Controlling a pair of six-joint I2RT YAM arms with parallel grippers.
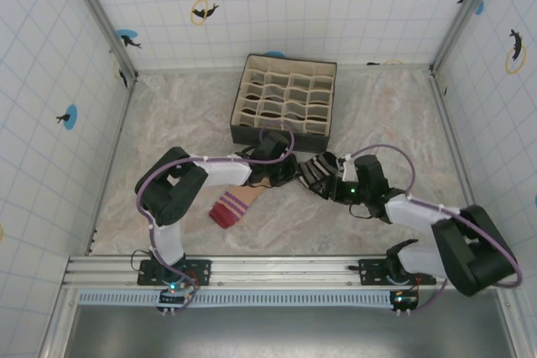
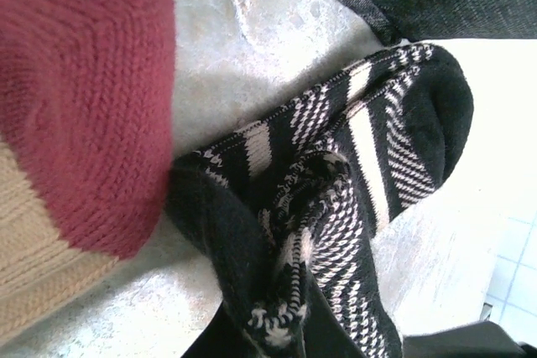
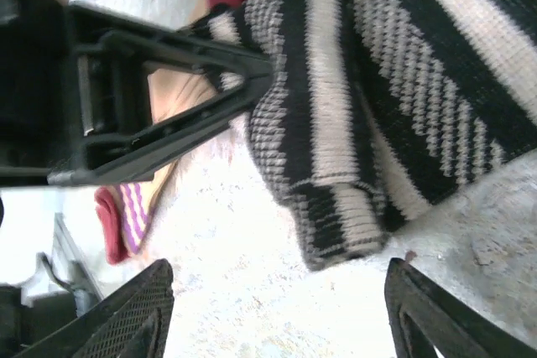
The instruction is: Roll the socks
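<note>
The black-and-white striped sock (image 1: 317,171) lies bunched on the table between the two grippers. My left gripper (image 1: 288,173) is shut on one edge of it. The left wrist view shows the striped sock (image 2: 352,173) pinched at the bottom of the frame by this gripper (image 2: 289,329). The peach sock (image 1: 234,205), with dark red ends and purple stripes, lies flat to the left, its red end (image 2: 84,98) close beside the left gripper. My right gripper (image 3: 277,324) stands open just off the striped sock (image 3: 377,98), with bare table between its fingertips (image 3: 126,316).
A fabric organizer box (image 1: 285,100) with several small compartments stands behind the socks. Tiled walls close in the marbled table (image 1: 168,115) on three sides. In the right wrist view the left gripper (image 3: 168,98) shows as a dark frame biting the sock's edge.
</note>
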